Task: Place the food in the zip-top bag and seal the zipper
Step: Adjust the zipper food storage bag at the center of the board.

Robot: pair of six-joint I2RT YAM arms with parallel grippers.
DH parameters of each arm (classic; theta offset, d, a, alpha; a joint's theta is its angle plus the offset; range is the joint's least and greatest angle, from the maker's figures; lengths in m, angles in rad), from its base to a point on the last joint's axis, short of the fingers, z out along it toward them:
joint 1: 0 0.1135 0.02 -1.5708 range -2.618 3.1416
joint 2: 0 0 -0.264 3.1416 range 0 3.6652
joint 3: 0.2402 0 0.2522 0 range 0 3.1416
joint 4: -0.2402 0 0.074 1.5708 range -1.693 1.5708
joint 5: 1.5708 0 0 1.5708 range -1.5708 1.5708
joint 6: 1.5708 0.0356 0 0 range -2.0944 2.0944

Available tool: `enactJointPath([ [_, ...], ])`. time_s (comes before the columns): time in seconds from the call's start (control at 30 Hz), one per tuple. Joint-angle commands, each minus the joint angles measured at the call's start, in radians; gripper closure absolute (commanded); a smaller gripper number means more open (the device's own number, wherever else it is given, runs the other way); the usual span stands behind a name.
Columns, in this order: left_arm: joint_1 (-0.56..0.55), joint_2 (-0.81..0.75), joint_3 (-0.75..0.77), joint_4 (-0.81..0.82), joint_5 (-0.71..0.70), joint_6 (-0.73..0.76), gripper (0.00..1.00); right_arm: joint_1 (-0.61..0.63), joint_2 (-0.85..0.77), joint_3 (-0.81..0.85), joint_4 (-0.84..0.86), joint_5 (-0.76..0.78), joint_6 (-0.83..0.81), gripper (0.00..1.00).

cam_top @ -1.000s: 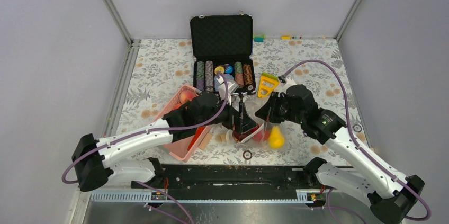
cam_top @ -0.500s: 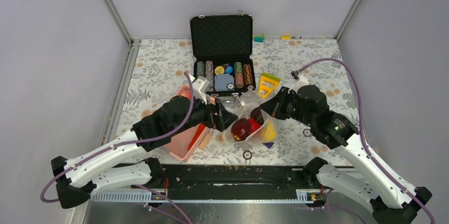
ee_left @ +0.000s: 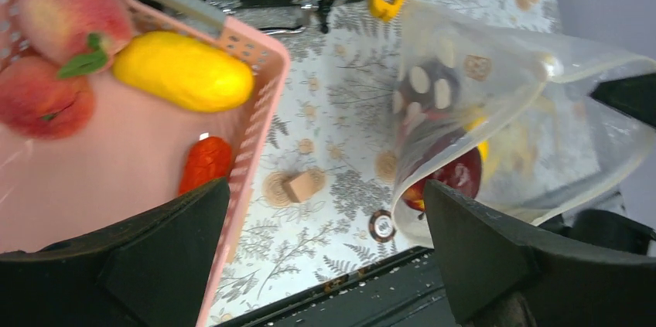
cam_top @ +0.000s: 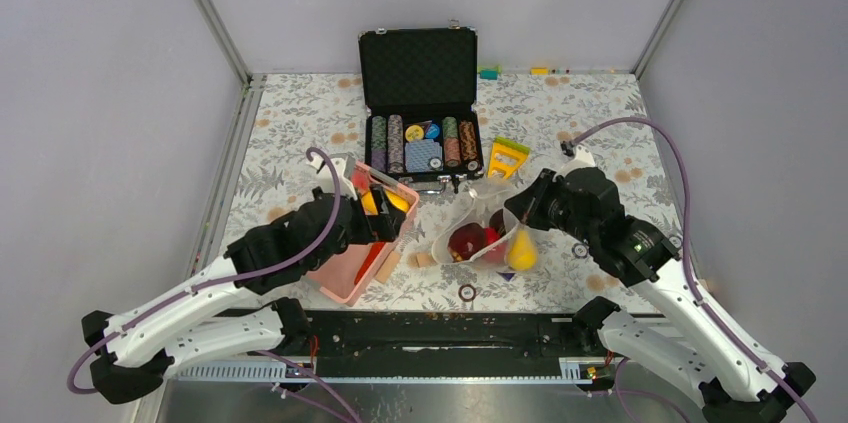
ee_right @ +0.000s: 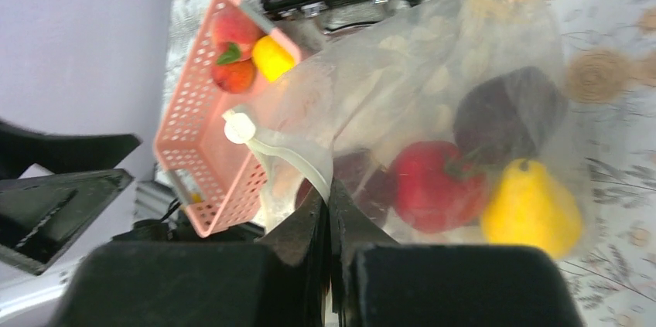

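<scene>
The clear dotted zip-top bag [cam_top: 480, 228] hangs open right of the pink basket [cam_top: 345, 273]. It holds a dark red apple [cam_top: 466, 240], a red tomato [ee_right: 433, 185], a yellow pear [cam_top: 521, 253] and a dark purple fruit [ee_right: 507, 110]. My right gripper [cam_top: 515, 213] is shut on the bag's mouth edge, on the zipper strip [ee_right: 286, 153], and holds it up. My left gripper [cam_top: 385, 208] is open and empty over the basket's right rim [ee_left: 263, 87]. Two peaches [ee_left: 62, 10], a yellow fruit [ee_left: 182, 72] and an orange-red piece [ee_left: 203, 165] lie in the basket.
An open black case of poker chips [cam_top: 420, 113] stands behind the bag. A yellow toy [cam_top: 506, 158] lies to its right. A tan wooden block [ee_left: 302, 185] and a loose chip [ee_left: 382, 226] lie between basket and bag. The black table edge [cam_top: 450, 328] is close below.
My left gripper has left the bag's mouth and drawn back leftward to above the basket, open. My right gripper still holds the bag, which has shifted slightly right.
</scene>
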Motion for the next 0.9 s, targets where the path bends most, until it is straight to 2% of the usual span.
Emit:
enactJointPath([
  [0.0, -0.002, -0.003, 0.057, -0.122, -0.175, -0.098, 0.01, -0.038, -0.022, -0.007, -0.091, 0.122, -0.045, 1.0],
  [0.17, 0.018, 0.045, 0.088, -0.241, -0.287, -0.156, 0.01, -0.081, -0.044, 0.0, -0.207, 0.24, -0.096, 1.0],
  [0.3, 0.123, 0.095, 0.087, -0.267, -0.255, -0.162, 0.01, -0.099, -0.035, 0.043, -0.206, 0.248, -0.115, 0.99],
  [0.43, 0.283, 0.098, 0.035, -0.217, -0.133, -0.132, 0.01, -0.099, 0.023, 0.114, -0.142, 0.126, -0.127, 1.0],
  [0.53, 0.363, 0.078, -0.018, -0.155, -0.065, -0.107, 0.01, -0.099, 0.08, 0.163, -0.037, -0.01, -0.08, 1.0],
  [0.6, 0.4, 0.073, -0.042, -0.142, -0.042, -0.092, 0.01, -0.099, 0.119, 0.185, 0.052, -0.179, -0.046, 1.0],
  [0.67, 0.423, 0.071, -0.055, -0.14, -0.037, -0.088, 0.01, -0.099, 0.16, 0.219, 0.102, -0.284, -0.009, 1.0],
  [0.87, 0.477, 0.094, -0.093, -0.067, 0.04, -0.068, 0.01, -0.099, 0.216, 0.258, 0.223, -0.433, 0.103, 1.0],
])
